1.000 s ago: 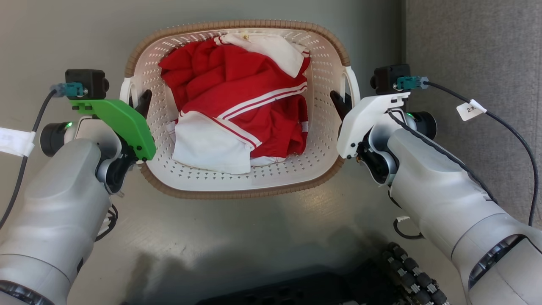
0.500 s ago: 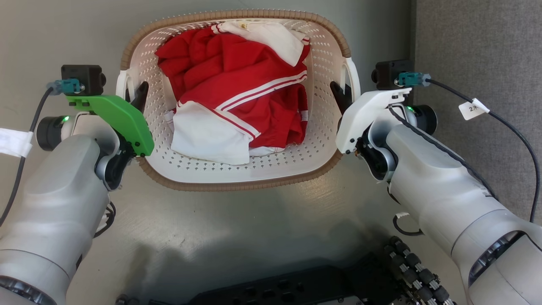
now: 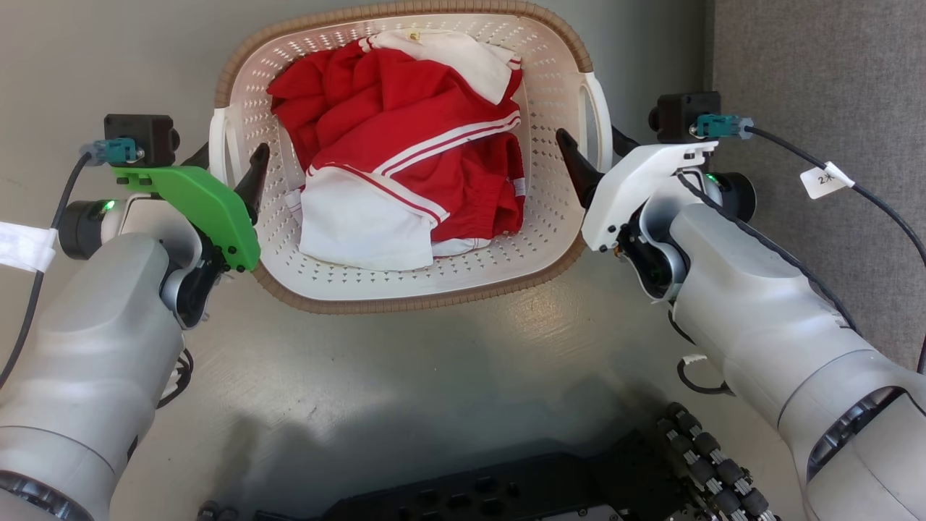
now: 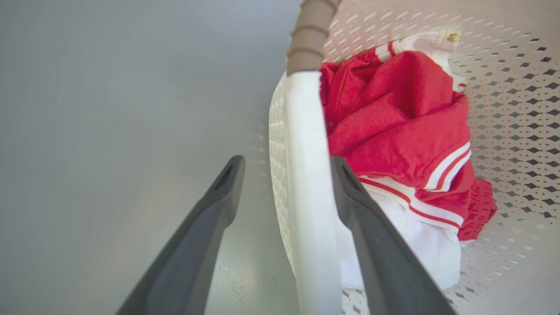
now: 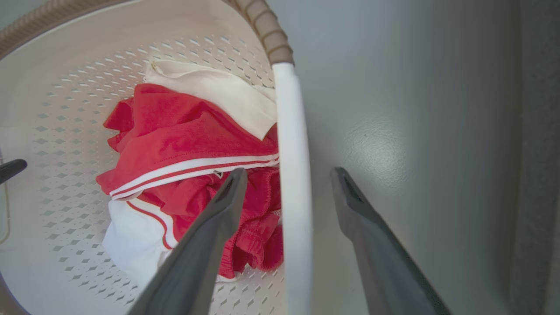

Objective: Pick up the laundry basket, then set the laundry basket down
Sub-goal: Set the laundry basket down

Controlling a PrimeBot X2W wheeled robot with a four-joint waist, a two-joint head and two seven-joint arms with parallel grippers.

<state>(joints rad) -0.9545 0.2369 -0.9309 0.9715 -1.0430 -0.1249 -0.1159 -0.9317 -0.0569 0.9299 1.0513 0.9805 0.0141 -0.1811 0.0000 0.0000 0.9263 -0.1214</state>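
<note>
While the laundry basket (image 3: 405, 307) stands on the smooth, faintly glossy grey floor (image 3: 405, 383) just ahead of the robot, both arms reach in from either side. At the left, beyond a flat green plastic cover (image 3: 202, 206), the left gripper (image 3: 230, 163) has its two tapered dark fingers spread. They straddle the basket's left handle (image 3: 217, 145), a smooth white plastic bar. In the left wrist view the inner finger (image 4: 372, 245) lies close against that bar while the outer one stands apart over the floor.

The basket is a rounded rectangle of cream plastic, its walls pierced with rows of small diamond slots, and its rim is a ribbed brown band that looks woven. Inside lies a crumpled red garment (image 3: 405, 123) of soft knit with white stripes and white panels.

At the right, the right handle (image 3: 597, 108) curves out from the rim. The right gripper (image 3: 595, 145), behind a glossy white cover (image 3: 636, 181), is likewise spread, one finger inside the basket and one outside. Far right runs a strip of coarse grey carpet (image 3: 817, 58).
</note>
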